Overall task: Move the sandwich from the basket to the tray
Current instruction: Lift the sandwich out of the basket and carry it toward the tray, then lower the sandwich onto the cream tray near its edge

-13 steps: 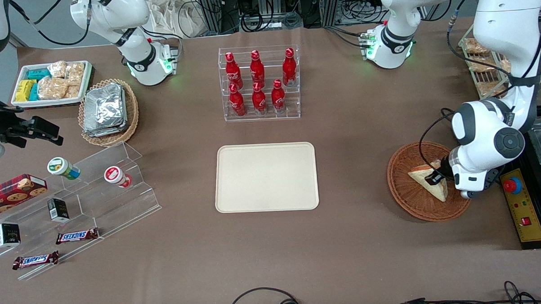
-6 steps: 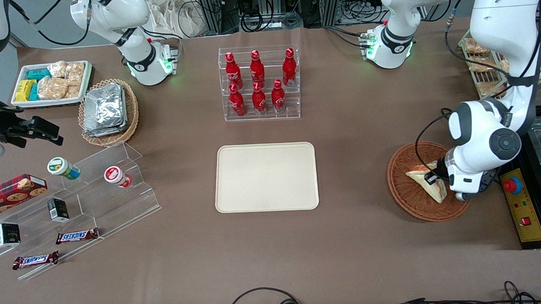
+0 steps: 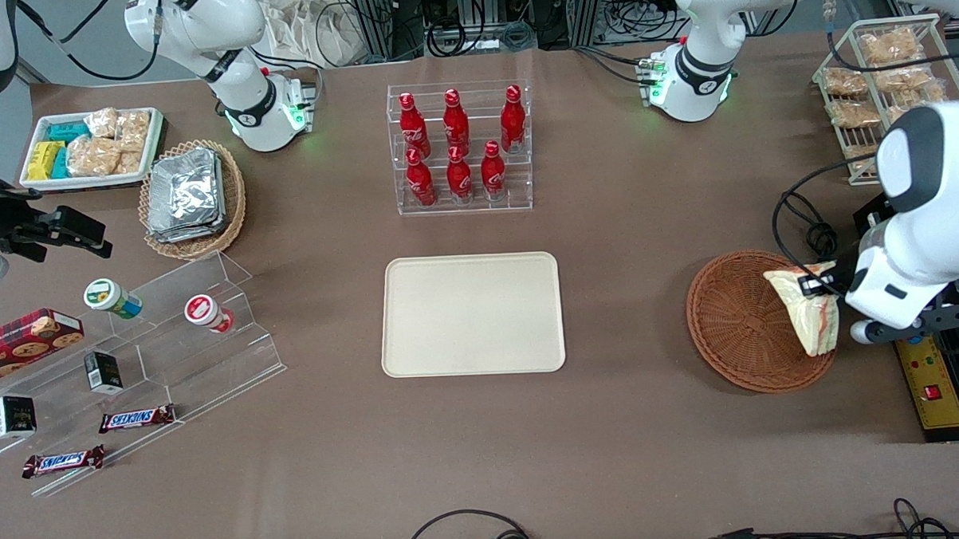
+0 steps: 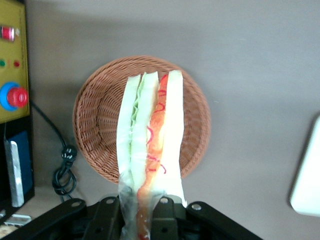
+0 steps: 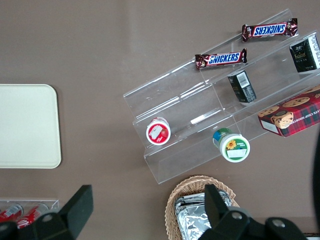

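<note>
Wicker is filling the right-centre of my front view: the reddish-brown basket (image 3: 748, 321) is sitting on the brown table (image 3: 653, 455), and it is holding nothing now. I am seeing the gripper (image 3: 813, 287) hanging over the basket's rim on the working arm's end, its fingers clamped on the sandwich (image 3: 806, 314). The wedge is dangling clear above the weave, its clear wrap pinched at the upper end and its point hanging toward the bottom of the frame.

My wrist camera is looking straight down the sandwich (image 4: 150, 145), and I am reading white bread slices with pale green and orange-red filling between them, the basket (image 4: 95, 120) lying well below it. The black fingers (image 4: 107, 217) are squeezing the wrapped end from both sides.

I am finding the cream tray (image 3: 472, 314) at the centre of the front view, bare, and well apart from the basket, toward the parked arm's end. A rack of red bottles (image 3: 459, 146) is standing above it in the frame.
</note>
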`<state>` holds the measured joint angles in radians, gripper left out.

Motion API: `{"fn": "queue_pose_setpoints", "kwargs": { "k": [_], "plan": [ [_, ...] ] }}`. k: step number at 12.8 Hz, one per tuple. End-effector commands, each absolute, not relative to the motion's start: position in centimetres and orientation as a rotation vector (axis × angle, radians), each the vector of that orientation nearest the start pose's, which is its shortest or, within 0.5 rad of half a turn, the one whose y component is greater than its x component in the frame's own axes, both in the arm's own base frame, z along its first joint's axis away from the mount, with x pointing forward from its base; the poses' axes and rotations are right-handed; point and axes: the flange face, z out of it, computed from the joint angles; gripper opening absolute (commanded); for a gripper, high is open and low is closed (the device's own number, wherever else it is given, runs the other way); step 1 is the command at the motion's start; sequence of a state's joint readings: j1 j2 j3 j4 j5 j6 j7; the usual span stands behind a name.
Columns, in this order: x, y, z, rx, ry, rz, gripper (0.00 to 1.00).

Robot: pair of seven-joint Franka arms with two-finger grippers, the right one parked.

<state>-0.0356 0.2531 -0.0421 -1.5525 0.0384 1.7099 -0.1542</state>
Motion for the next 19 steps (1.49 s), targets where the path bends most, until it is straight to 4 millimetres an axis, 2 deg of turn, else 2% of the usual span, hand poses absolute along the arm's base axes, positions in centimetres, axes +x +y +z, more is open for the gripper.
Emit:
{"fn": "queue_pose_setpoints", "kwargs": {
  "k": [1, 3, 5, 6, 8, 10, 12, 15, 17, 19],
  "plan": [
    [62.9, -11.2, 51.4, -3.127, 0.099, 0.170, 0.00],
    [61.3, -18.5, 51.5, -3.120, 0.215, 0.174, 0.00],
    [59.8, -25.3, 51.0, -3.123, 0.184, 0.168, 0.00],
    [59.4, -27.9, 50.2, -3.125, 0.196, 0.183, 0.00],
    [58.7, -32.7, 47.0, -3.116, 0.244, 0.214, 0.00],
    [58.1, -37.0, 43.3, -3.103, 0.202, 0.187, 0.00],
    [57.7, -39.6, 39.3, -3.046, 0.197, 0.142, 0.00],
    [57.9, -41.5, 33.7, -3.041, 0.231, 0.144, 0.00],
    [58.1, -41.7, 29.5, -3.044, 0.244, 0.135, 0.00],
    [58.3, -41.6, 26.6, -3.031, 0.261, 0.109, 0.00]
  ]
}}
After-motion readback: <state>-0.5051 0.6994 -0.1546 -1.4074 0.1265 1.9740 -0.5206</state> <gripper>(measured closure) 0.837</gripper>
